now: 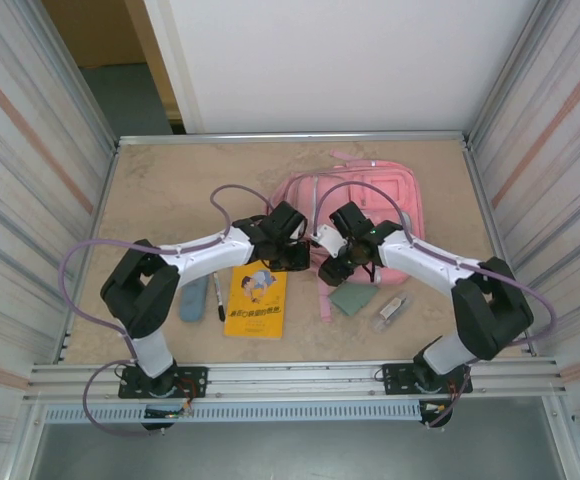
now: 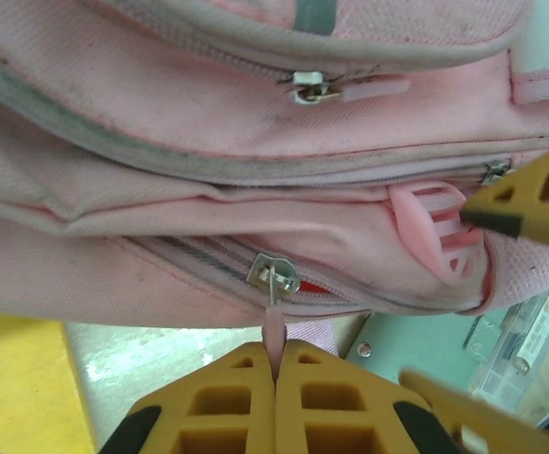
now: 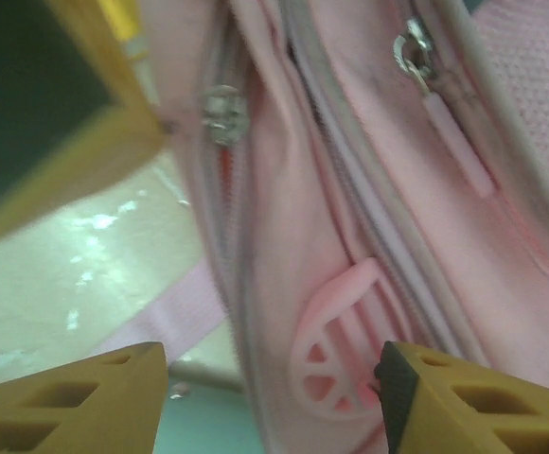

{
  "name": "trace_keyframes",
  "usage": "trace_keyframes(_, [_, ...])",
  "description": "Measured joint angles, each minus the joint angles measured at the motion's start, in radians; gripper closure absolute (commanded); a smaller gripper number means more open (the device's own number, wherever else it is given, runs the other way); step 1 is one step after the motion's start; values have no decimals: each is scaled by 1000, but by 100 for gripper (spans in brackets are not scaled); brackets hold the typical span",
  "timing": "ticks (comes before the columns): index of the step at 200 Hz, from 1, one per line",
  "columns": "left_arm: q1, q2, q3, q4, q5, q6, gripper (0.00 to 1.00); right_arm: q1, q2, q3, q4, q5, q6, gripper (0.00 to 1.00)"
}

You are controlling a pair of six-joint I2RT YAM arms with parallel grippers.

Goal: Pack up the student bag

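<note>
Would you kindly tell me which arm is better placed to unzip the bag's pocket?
Left: the left gripper is shut on the pink zip pull of the student bag, ready to draw it along. The right gripper stands open by a pink rubber tab, gripping nothing.

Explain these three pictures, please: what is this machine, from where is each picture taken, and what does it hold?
Two robot arms, left and right, stand at a table. The top view looks down from above; the other two come from cameras on the wrists. On the table lie a pink student bag, a yellow book and a pen. The left gripper is shut on a pink zip pull of the bag. The right gripper is open, its fingers on either side of a pink rubber tab, holding nothing.
</note>
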Motion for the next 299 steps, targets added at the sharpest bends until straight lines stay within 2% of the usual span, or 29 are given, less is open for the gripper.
trace_keyframes(37, [16,-53,-23,14,10,36,100,4,30,0,36,74,-88,95])
trace_keyframes(43, [23,-66,-23,13,10,40,100,5,22,0,41,88,-105,100])
trace_keyframes(118, [245,-276,-134,37,29,145,100,18,-163,-34,114,89,-338,100])
trace_keyframes(157, [249,-333,-153,27,15,198,100,-2,-212,-79,159,77,-579,100])
trace_keyframes(188, [246,-345,-192,50,15,206,100,-135,-212,-101,212,-23,-725,100])
trace_keyframes(191, [245,-345,-195,55,16,204,100,-148,-211,-101,219,-30,-733,97])
trace_keyframes(199, [233,-345,-204,73,18,198,100,-182,-204,-101,238,-46,-751,80])
trace_keyframes(212, [204,-345,-212,95,12,188,100,-222,-192,-101,255,-62,-768,61])
trace_keyframes(227, [169,-341,-212,96,2,177,100,-241,-193,-95,242,-82,-760,45])
trace_keyframes(264, [136,-304,-210,103,10,120,100,-127,-252,-72,197,-210,-706,36])
trace_keyframes(280, [128,-294,-195,103,10,101,100,-78,-286,-87,243,-278,-647,31])
trace_keyframes(299, [117,-272,-156,103,19,86,100,-59,-286,-103,307,-308,-590,30])
